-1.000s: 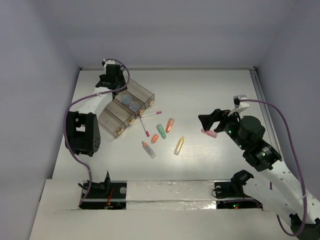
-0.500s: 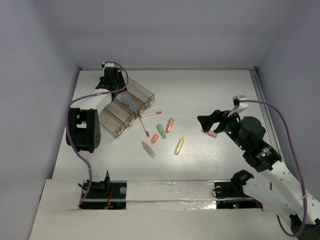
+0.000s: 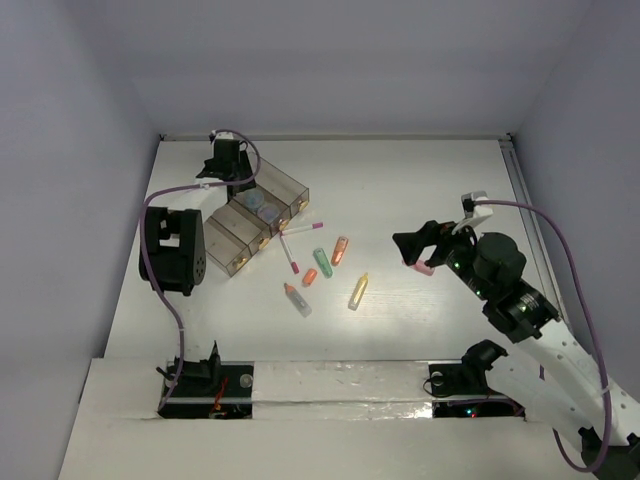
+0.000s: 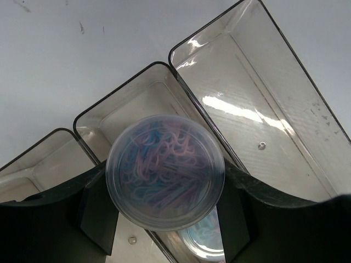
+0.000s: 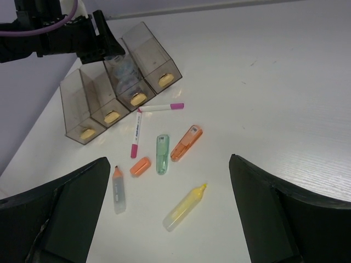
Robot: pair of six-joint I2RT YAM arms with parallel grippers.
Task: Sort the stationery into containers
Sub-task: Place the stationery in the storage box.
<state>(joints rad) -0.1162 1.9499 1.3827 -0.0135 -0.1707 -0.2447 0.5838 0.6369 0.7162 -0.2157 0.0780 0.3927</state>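
The round tub of paper clips clamped in the left gripper is best centred over the middle compartment before release, the right gripper being seen wide apart

Four joined clear compartments. Six short coloured sticks, counting the lone pink stick. Two white pens with pink tips. Round tubs of paper clips: seemingly three, though the overhead view is too small to be sure.
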